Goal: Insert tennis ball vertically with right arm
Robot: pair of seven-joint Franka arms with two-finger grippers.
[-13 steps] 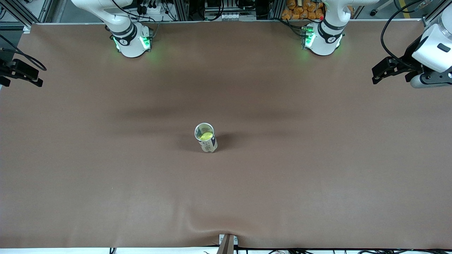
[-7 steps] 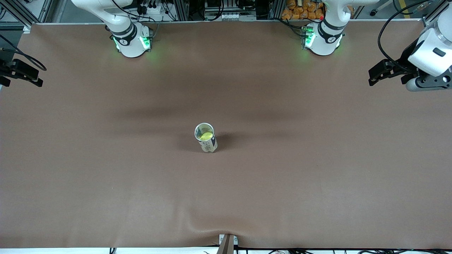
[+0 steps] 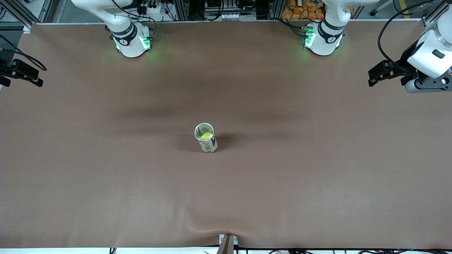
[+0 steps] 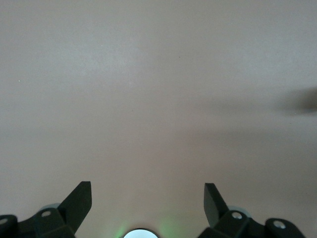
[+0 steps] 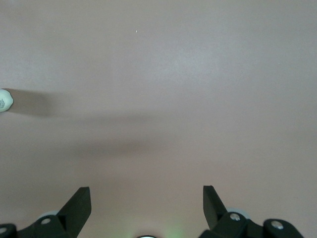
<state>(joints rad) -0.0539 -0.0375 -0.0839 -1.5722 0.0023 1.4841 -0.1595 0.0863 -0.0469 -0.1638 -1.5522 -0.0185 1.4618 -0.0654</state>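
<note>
The tennis ball [image 3: 206,135] is seen as a yellow-green patch inside the can [image 3: 206,137], which stands upright near the table's [image 3: 106,176] centre w/ its open mouth up, tilted slightly in the front view only through perspective. The upright stance fits a vertical insertion: a ball dropped from above would be guided down by the wall, so, judged from how things lie, the insertion looks done & nothing seems left to place. No second ball is seen on the table. The can is left free-standing, touched by neither arm, approx. midway between the two bases. The right gripper [image 5: 143,198] is parked over bare table at the right arm's end, well apart from the can; its jaws are spread wide & nothing is held between them. In the right wrist view only brown surface, soft shadows & a small pale object at the frame edge, prob. the can base [image 5: 4,100], are shown. In the front view only dark parts of this gripper [image 3: 21,72] are caught at the picture's edge, so the arm's pose beyond that can't be told. The left gripper [image 4: 147,198] is likewise held wide & empty over bare table at the left arm's end; in the front view the left gripper [image 3: 379,72] is seen w/ the fingers pointing almost straight down at the table. The left arm is judged to be waiting. Both arms are drawn back to the ends, prob. to keep the centre unobstructed & to avoid knocking the can over.
</note>
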